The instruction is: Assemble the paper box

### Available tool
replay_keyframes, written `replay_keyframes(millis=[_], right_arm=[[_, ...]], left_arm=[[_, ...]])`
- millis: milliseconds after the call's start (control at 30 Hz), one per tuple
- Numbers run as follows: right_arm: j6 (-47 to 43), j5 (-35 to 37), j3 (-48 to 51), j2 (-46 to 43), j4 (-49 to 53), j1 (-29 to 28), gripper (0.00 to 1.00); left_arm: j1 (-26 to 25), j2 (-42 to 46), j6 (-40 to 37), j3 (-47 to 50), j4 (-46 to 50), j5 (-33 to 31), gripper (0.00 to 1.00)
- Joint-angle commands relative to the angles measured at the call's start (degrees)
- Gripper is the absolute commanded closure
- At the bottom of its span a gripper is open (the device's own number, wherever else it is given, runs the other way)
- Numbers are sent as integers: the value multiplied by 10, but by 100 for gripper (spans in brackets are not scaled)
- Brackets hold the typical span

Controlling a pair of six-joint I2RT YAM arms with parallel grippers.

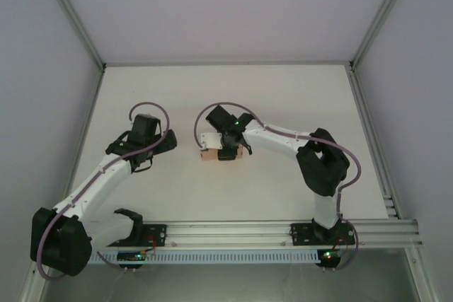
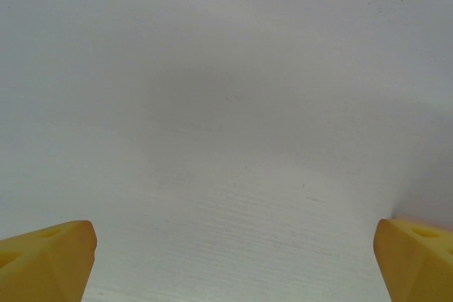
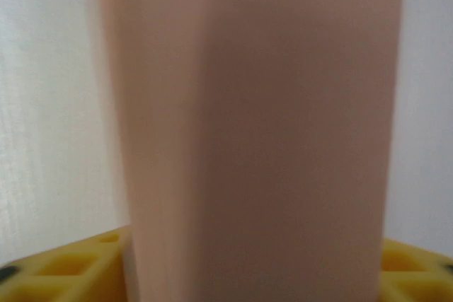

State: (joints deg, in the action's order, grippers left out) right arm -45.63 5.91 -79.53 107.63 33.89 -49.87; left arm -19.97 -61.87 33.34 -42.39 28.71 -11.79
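- Top view: paper box [image 1: 209, 155] near the centre of the table [image 1: 283, 104] — right hand [image 1: 228, 148] directly over it; left hand [image 1: 159, 145] at its 9 o'clock, apart.
- Left wrist: left hand spread wide above the table.
- Right wrist: box stands between the right hand's yellow fingers [image 3: 64, 274] — blurred, cannot tell if clamped.

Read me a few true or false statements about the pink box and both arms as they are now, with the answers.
1. The paper box lies under the right gripper. True.
2. The left gripper has its jaws pressed together. False: they stand wide apart.
3. The left gripper hangs over the box. False: bare table is beneath it, and the box sits apart to its right.
4. In the right wrist view, the box stands between the yellow fingers. True.
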Motion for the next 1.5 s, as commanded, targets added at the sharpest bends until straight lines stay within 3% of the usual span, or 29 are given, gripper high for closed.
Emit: replay_keyframes(millis=[0, 100, 233, 700, 967, 1067, 1267, 1367, 1467], right_arm=[[49, 159, 30, 2, -42, -7, 42], [52, 252, 76, -1, -97, -15, 40], [83, 295, 104, -6, -105, -19, 35], [33, 226, 288, -164, -158, -59, 2], [49, 170, 355, -295, -174, -39, 1], [138, 127, 390, -361, -236, 27, 1], [373, 61, 500, -470, -387, 259, 1], [415, 19, 564, -489, -481, 356, 1], [412, -41, 626, -473, -609, 413, 1]], left_arm=[[6, 6, 10, 8, -9, -19, 0], [8, -1, 7, 7, -18, -21, 0], [9, -11, 5, 5, -26, -17, 0], [12, 19, -10, 5, -24, -29, 0], [15, 61, -51, 15, -56, -70, 0], [19, 72, -103, 47, -134, -125, 0], [70, 64, -218, 203, -478, -160, 0], [117, 37, -256, 236, -552, -151, 0], [141, -3, -298, 269, -643, -129, 0]])
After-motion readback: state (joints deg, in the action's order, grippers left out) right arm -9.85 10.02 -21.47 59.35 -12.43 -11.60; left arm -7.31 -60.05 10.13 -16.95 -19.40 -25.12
